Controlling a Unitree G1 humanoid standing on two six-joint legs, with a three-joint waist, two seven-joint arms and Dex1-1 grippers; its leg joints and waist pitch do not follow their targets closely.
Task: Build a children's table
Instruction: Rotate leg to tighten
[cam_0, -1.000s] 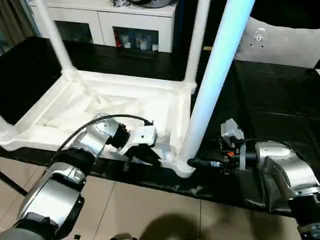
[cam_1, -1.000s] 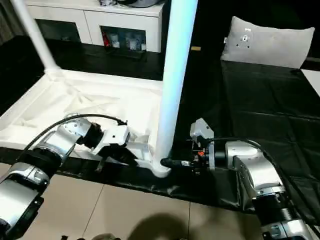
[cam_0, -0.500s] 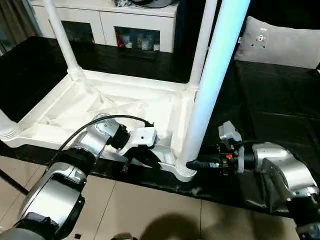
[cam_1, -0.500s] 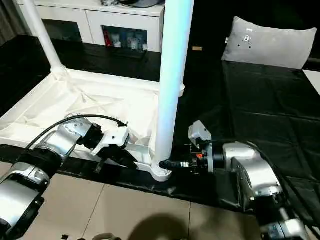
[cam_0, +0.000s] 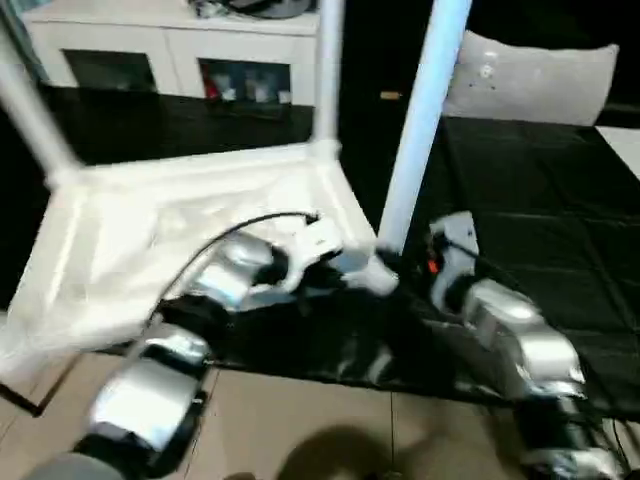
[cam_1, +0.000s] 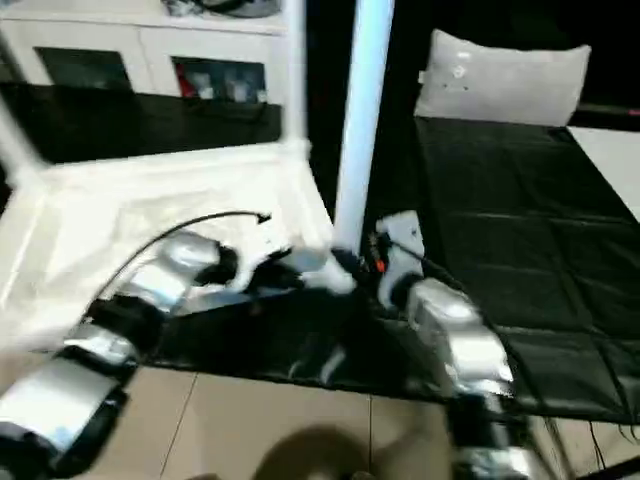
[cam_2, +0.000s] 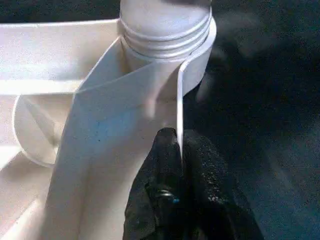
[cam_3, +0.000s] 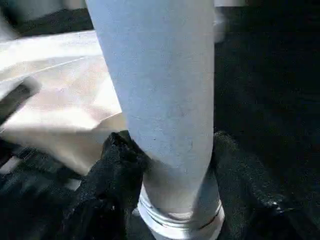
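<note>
The white tabletop (cam_0: 150, 210) lies upside down on a black cloth, with white legs standing up from its corners. The nearest leg (cam_0: 415, 130) stands in the near right corner socket (cam_2: 167, 30). My left gripper (cam_2: 178, 145) is shut on the thin rim wall of the tabletop just beside that socket. My right gripper (cam_3: 167, 165) has a black finger (cam_3: 117, 170) on each side of that leg, low down near its threaded base, and both touch it. Further legs rise at the far right corner (cam_0: 327, 70) and at the left (cam_0: 30, 110).
A white cabinet (cam_0: 170, 55) with glass doors stands behind the tabletop. A grey pillow (cam_0: 530, 80) lies at the back right on the black cloth (cam_0: 520, 200). Beige floor tiles (cam_0: 300, 430) show in front of the cloth's near edge.
My arms have moved and turned the tabletop, so the arms and table are blurred. My right gripper's fingers have come in closer around the leg's base. The left gripper keeps its grip on the rim.
</note>
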